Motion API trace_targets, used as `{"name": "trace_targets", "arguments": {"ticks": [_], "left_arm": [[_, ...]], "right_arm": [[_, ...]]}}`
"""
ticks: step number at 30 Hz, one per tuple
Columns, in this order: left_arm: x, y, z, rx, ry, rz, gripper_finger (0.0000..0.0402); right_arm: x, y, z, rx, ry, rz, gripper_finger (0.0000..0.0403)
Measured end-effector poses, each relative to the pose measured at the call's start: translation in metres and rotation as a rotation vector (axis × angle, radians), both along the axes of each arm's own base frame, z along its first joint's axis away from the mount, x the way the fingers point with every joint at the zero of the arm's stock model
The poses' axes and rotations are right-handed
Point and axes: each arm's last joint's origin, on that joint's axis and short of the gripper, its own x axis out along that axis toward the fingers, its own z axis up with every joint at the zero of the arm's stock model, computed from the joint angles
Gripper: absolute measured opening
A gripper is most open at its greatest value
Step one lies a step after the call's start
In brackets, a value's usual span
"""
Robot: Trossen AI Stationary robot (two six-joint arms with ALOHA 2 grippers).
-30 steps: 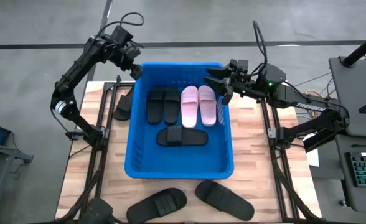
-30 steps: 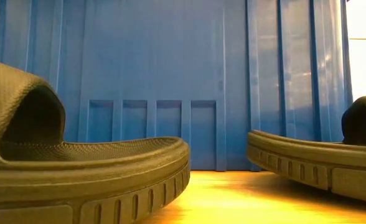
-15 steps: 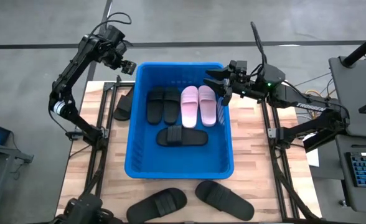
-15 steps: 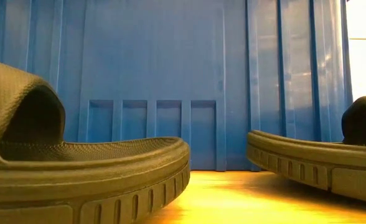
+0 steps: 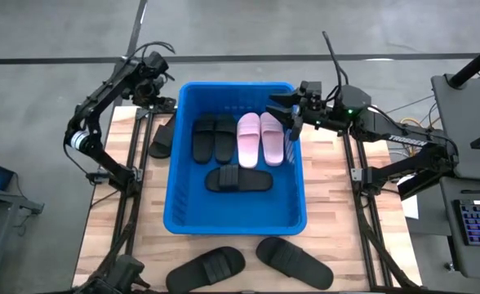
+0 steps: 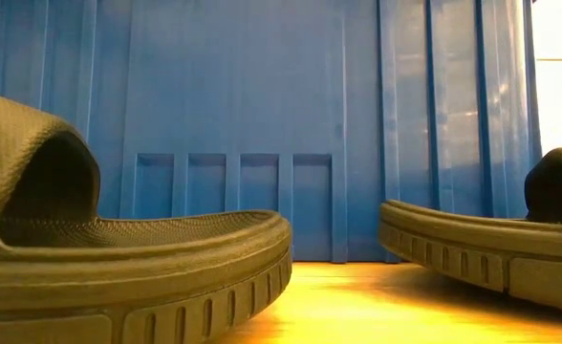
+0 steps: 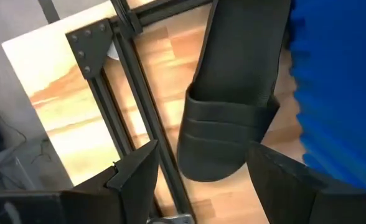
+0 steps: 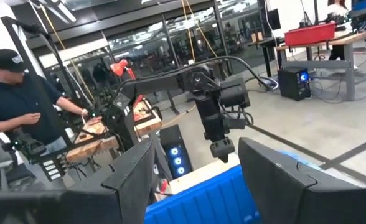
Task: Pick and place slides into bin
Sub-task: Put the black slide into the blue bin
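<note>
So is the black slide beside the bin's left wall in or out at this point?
Out. The black slide lies on the table just outside the bin, strap up; the left end effector hangs open above it.

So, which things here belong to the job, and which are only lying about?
Job:
- bin
- slides inside the bin: three black, two pink
- black slides on the table: one left of the bin, two in front

Lying about:
- keyboard

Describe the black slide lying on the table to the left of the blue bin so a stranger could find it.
Start at the large bright blue plastic bin on the wooden table. Just outside its left wall, near the far corner, one matte black rubber slide lies alone, partly over a black metal frame rail; the other two outside lie before the bin's near wall.
</note>
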Motion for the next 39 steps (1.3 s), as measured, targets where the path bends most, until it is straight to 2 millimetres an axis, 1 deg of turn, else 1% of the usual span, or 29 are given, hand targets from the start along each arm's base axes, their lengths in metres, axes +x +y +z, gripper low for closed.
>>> {"name": "trace_targets", "arguments": {"ticks": [5, 8, 11, 14, 19, 21, 22, 25, 26, 33, 37, 39], "left_arm": [[0.001, 0.001, 0.0, 0.012, -0.011, 0.028, 0.0225], [0.001, 0.001, 0.0, 0.002, -0.019, -0.026, 0.0225], [0.003, 0.001, 0.002, -0.004, -0.034, -0.153, 0.0225], [0.004, 0.001, 0.006, -0.005, -0.051, -0.335, 0.0225], [0.009, -0.001, 0.011, 0.01, -0.017, -0.609, 0.0225], [0.009, -0.001, 0.01, 0.011, 0.017, -0.675, 0.0225], [0.007, -0.001, 0.01, 0.018, 0.075, -0.685, 0.0225], [0.002, 0.005, 0.009, 0.071, 0.325, -0.662, 0.0225], [0.002, 0.007, 0.008, 0.081, 0.36, -0.646, 0.0225], [0.011, 0.014, -0.008, -0.004, 0.32, -0.614, 0.0225], [0.017, 0.017, -0.028, -0.138, 0.306, -0.592, 0.0225], [0.02, 0.021, -0.036, -0.166, 0.311, -0.571, 0.0225]], "right_arm": [[0.0, 0.0, -0.001, 0.004, 0.013, 0.0, 0.0224], [0.0, 0.0, -0.002, 0.005, 0.019, 0.0, 0.0224], [0.0, 0.0, -0.004, 0.009, 0.039, 0.0, 0.0224], [0.0, 0.0, -0.004, 0.007, 0.044, -0.001, 0.0224], [0.0, 0.0, -0.004, 0.007, 0.045, -0.001, 0.0224], [0.0, 0.0, -0.004, 0.007, 0.045, -0.001, 0.0224], [0.0, 0.0, -0.004, 0.008, 0.044, -0.001, 0.0224], [0.0, 0.0, -0.005, 0.013, 0.051, -0.001, 0.0224], [0.0, 0.0, -0.005, 0.013, 0.052, -0.001, 0.0224], [0.0, 0.0, -0.006, 0.013, 0.057, -0.008, 0.0224], [0.0, 0.0, -0.006, 0.013, 0.06, -0.009, 0.0224], [0.0, 0.0, -0.006, 0.014, 0.063, -0.009, 0.0224]]}}
